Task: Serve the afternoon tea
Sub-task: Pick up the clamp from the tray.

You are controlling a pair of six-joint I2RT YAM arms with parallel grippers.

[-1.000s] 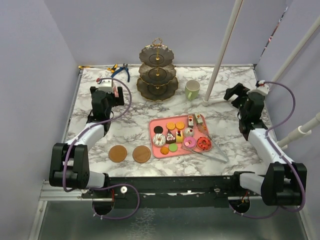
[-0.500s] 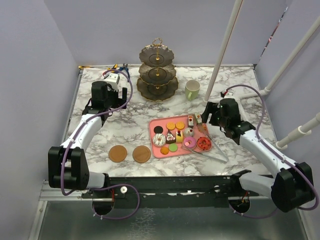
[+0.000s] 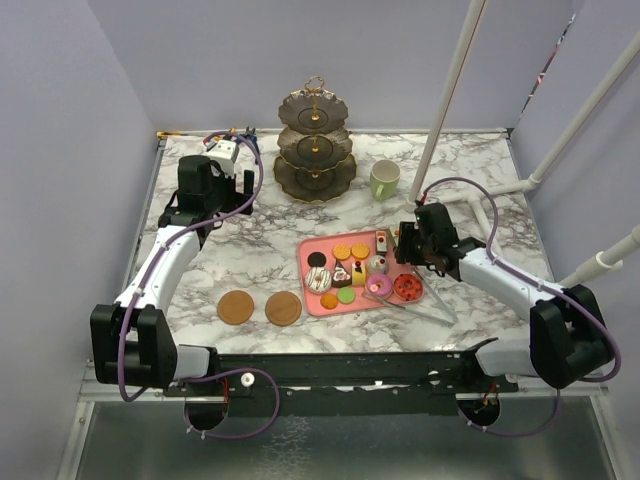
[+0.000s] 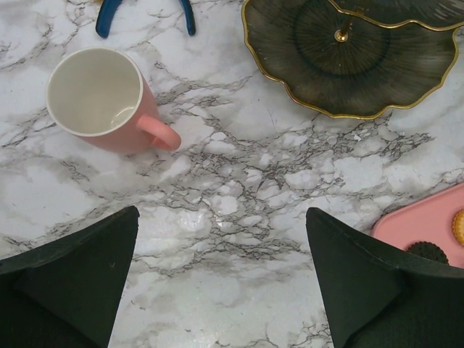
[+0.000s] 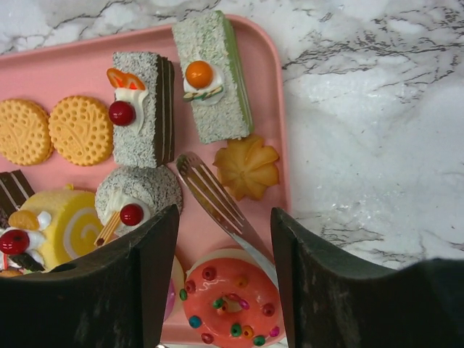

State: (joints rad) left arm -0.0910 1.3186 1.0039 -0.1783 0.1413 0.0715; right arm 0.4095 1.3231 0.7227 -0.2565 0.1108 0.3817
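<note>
Left arm [image 3: 163,264] and right arm [image 3: 500,280] are seen in white shells with black joints; purple cables [image 3: 258,176] are looped alongside; pincer fingers [image 4: 72,283] are matte black wedges.

the left arm [image 3: 165,260] stretches forward from its base along the left side, forearm rising to a bent wrist far out. the left gripper [image 3: 232,186] points more forward than down and slightly inward. in the left wrist view the left gripper [image 4: 221,217] has its two dark fingers [image 4: 80,268] spread wide, with nothing between them.

the right arm [image 3: 500,275] lies low and reaches inward toward the middle, its elbow out at the right and its forearm angled to the left. the right gripper [image 3: 404,246] tips downward at the end. in the right wrist view the right gripper [image 5: 225,217] has its fingers [image 5: 123,283] set partly apart, a narrower gap than the left pair, with neither pad pressing on anything.
</note>
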